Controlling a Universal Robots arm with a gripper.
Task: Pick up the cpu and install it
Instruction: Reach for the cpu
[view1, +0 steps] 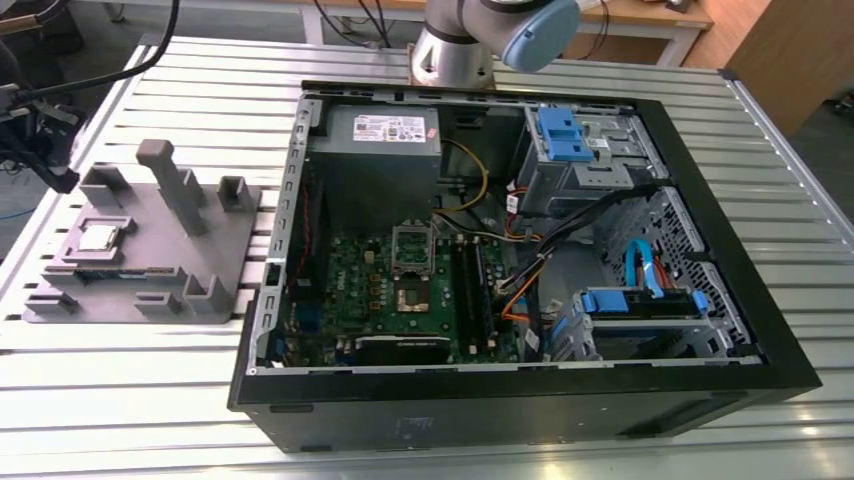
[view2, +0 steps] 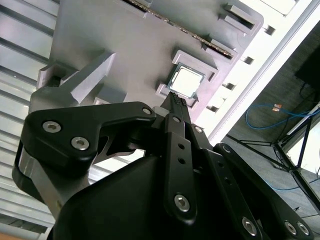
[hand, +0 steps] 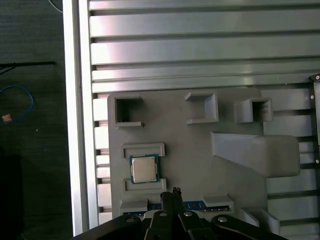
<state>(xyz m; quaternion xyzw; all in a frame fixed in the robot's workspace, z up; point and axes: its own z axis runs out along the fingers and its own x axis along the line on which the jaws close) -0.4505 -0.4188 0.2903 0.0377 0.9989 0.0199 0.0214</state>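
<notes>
Your claw (hand: 171, 194) is pressed shut and holds nothing; the cpu (hand: 145, 169) lies just past its tips
From the closed tips, look a little ahead and off to one side: the cpu sits flat, silver face up, in its square pocket on the grey block (hand: 200, 145), and the claw does not touch it. In the exterior view the block rests on the table (view1: 134, 400), to the exterior view's left of the open computer case (view1: 534, 405) and well apart from the green motherboard (view1: 367, 275)

Bright, even light glares off the ribbed table (hand: 200, 50); the computer case (view1: 534, 405) is dimmer inside.
</notes>
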